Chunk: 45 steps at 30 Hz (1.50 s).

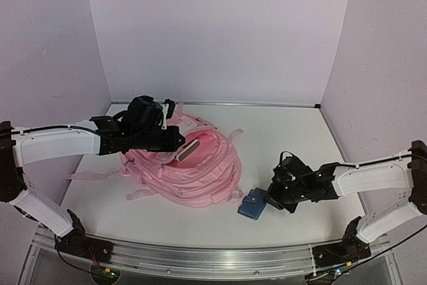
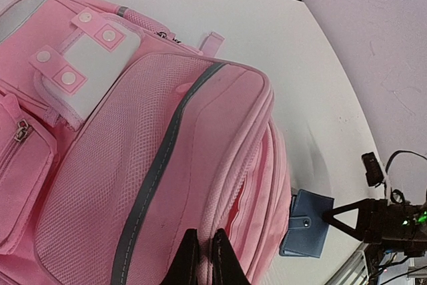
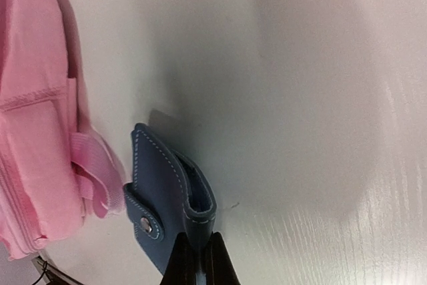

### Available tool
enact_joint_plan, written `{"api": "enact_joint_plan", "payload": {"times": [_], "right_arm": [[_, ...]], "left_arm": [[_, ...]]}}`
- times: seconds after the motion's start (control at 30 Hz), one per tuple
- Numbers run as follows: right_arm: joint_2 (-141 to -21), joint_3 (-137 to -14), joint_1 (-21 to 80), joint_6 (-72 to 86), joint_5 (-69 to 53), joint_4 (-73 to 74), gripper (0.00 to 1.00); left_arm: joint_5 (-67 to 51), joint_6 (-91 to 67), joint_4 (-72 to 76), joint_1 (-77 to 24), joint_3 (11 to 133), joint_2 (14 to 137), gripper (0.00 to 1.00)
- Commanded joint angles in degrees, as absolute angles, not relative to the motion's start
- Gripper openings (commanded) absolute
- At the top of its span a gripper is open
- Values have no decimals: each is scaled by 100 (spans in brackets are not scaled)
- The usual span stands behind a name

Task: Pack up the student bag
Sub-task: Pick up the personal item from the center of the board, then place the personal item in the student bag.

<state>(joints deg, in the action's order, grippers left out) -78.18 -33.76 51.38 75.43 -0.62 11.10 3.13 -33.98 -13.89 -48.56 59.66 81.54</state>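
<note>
No readable text, brand, number or sign anywhere. Bag (image 1: 200, 171): plain pink fabric, and its white snap patch (image 2: 93, 65) carries no print. Wallet (image 1: 253, 205): plain blue with a bare snap. Any markings on the arm hardware are too small to read.

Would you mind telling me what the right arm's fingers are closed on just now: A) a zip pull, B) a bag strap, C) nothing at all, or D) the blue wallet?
D: in the right wrist view the right fingers pinch the near edge of the wallet, which sits beside the bag.
</note>
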Motion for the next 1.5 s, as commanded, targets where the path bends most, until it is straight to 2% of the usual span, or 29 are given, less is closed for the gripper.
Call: {"api": "enact_joint_plan", "payload": {"times": [0.0, 0.13, 0.4, 0.63, 0.8, 1.13, 1.47], "right_arm": [[-7115, -3466, 5033, 7643, 471, 1670, 0], [-6670, -3714, 4873, 7398, 607, 2120, 0], [-6470, -4679, 4434, 6526, 45, 2124, 0], [-7069, -5606, 4386, 6294, -642, 1855, 0], [-7954, -6190, 4394, 6297, -1030, 1487, 0], [-8730, -6258, 4451, 6692, -1666, 309, 0], [-9235, -6300, 4514, 7146, -1631, -244, 0]], "left_arm": [[69, -3132, -1117, -4772, 6218, 7955, 0], [-214, -3068, -1037, -4773, 6199, 7958, 0], [-467, -3075, -813, -4772, 6234, 8035, 0], [-833, -3041, -594, -4773, 6212, 8080, 0], [-1171, -2980, -519, -4772, 6300, 8216, 0], [-1232, -2928, -544, -4772, 6371, 8338, 0], [-1377, -2864, -465, -4772, 6457, 8482, 0]]}}
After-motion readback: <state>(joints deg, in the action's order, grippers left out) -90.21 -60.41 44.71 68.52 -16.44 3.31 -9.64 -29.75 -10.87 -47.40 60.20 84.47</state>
